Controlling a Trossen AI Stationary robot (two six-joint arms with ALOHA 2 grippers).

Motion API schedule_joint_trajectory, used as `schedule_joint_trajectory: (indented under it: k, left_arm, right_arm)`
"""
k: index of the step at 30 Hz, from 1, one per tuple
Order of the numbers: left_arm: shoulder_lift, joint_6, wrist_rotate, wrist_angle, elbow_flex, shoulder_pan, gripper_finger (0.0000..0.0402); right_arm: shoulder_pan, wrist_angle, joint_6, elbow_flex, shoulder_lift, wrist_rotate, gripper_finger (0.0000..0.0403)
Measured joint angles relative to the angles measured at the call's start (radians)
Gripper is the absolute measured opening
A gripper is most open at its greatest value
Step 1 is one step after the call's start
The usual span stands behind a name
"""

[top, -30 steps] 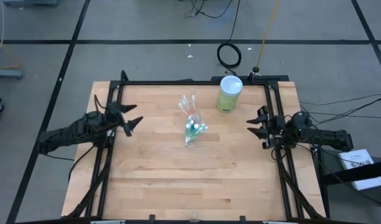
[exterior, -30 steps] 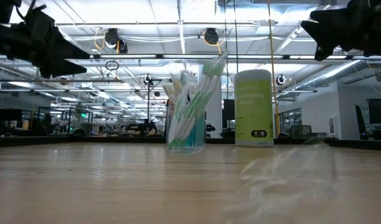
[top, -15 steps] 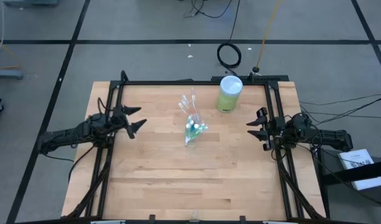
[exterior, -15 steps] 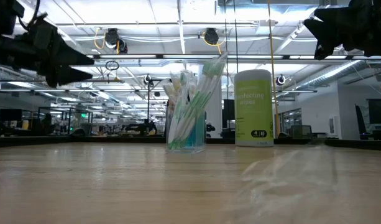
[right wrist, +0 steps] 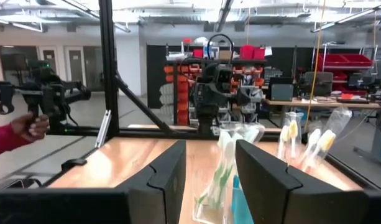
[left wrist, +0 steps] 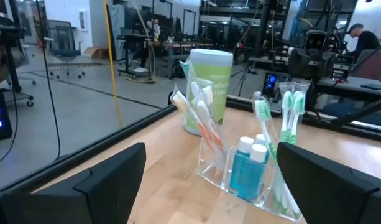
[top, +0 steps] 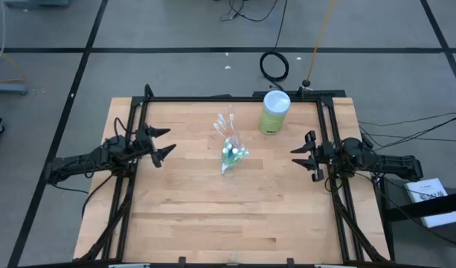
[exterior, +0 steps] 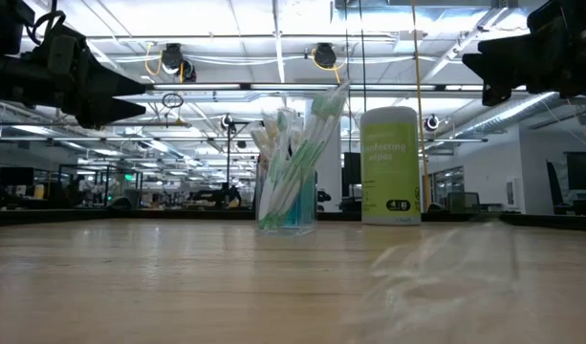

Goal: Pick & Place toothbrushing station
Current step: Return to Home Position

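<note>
Starting with the table [top: 213, 216]: nothing on it has shifted in the last second, only the arms. Your left gripper [top: 168, 141] has eased a touch further in over the left side of the wood, and the right gripper [top: 300, 155] has crept slightly inward on the right. Both are well clear of the station and both are empty. The left jaws are spread wide; the right ones are parted too, but with a narrower gap. To me that reads as sorting done and you're just parking the arms.

Counts, big to small:
- one lime-green canister [top: 274, 112] near the back edge
- one clear organizer [top: 230, 149] mid-table, just in front of it, holding everything else
- three green toothbrushes [left wrist: 288, 109] in one end, by my count
- orange toothbrushes [left wrist: 199, 121] at the other end, at least two, and they overlap too much to be sure
- at least three white-capped bottles [left wrist: 245, 163] between them
</note>
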Motion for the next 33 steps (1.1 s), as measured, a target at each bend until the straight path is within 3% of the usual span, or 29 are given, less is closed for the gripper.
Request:
schedule_joint_trajectory:
  k: [33]
  left_arm:
    - [0.002,0.001,-0.001,0.017,-0.001,0.000,0.0367]
  right_arm:
    - [0.000,-0.016,-0.002,-0.001,0.000,-0.003,0.0130]
